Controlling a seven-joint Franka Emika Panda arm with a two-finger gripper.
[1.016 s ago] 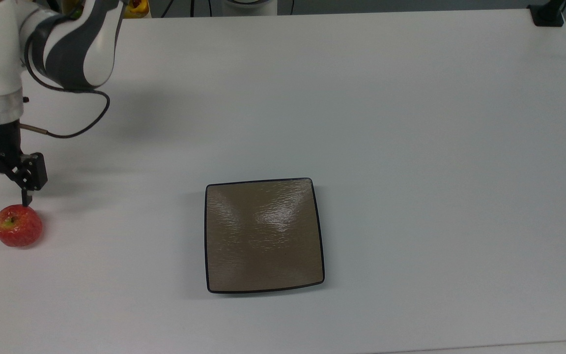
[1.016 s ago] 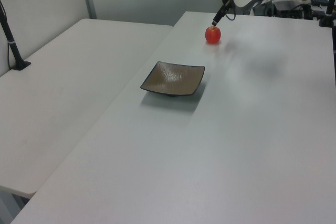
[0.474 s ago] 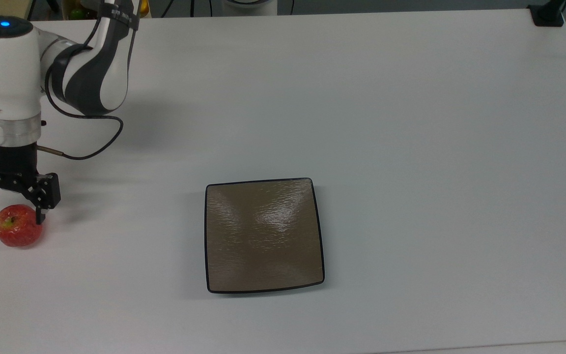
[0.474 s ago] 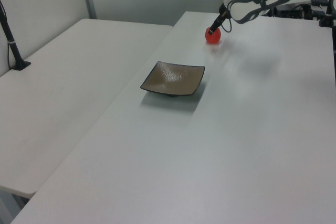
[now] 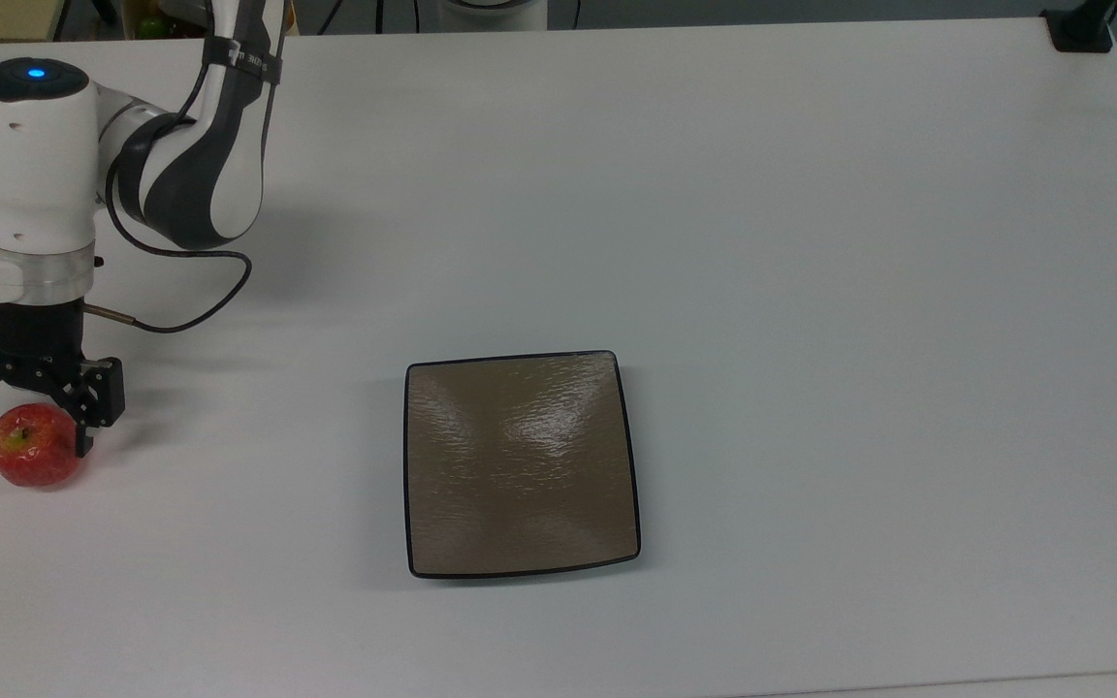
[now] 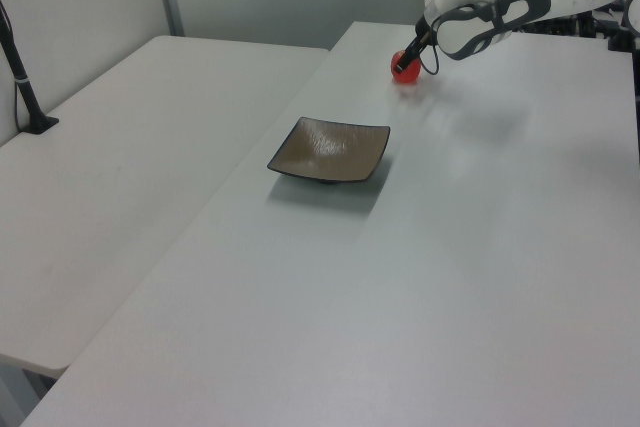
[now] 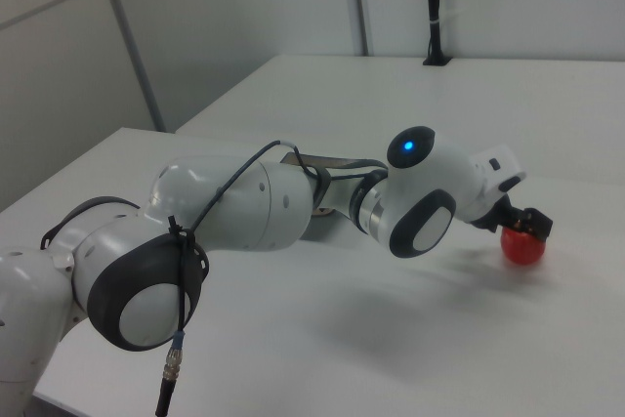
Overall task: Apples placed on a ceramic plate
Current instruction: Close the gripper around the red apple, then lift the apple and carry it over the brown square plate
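Red, speckled skin marks the apple (image 5: pixel 33 446), lying at the top view's far left on the white desk (image 5: pixel 811 242), well apart from the ceramic plate (image 5: pixel 521 463). Compared with a second ago, when the gripper (image 5: pixel 32 427) hung above and behind the fruit, it has come down and shifted toward the top view's right, so that its fingers (image 5: pixel 85 431) now straddle the apple, one on each side. The fingers stand apart; whether they touch the skin cannot be told. The apple and the plate have not moved. The white and grey arm (image 5: pixel 190 145) reaches in from the top view's upper left, wrist slanting down, a blue light on its top joint and a black cable (image 5: pixel 200 291) looping beside it. In the left view the gripper (image 6: pixel 408 55) sits at the apple (image 6: pixel 403 69) beyond the plate (image 6: pixel 330 150). In the right view the apple (image 7: pixel 523 246) shows past the wrist. The plate lies bare, with open desk between it and the fruit.
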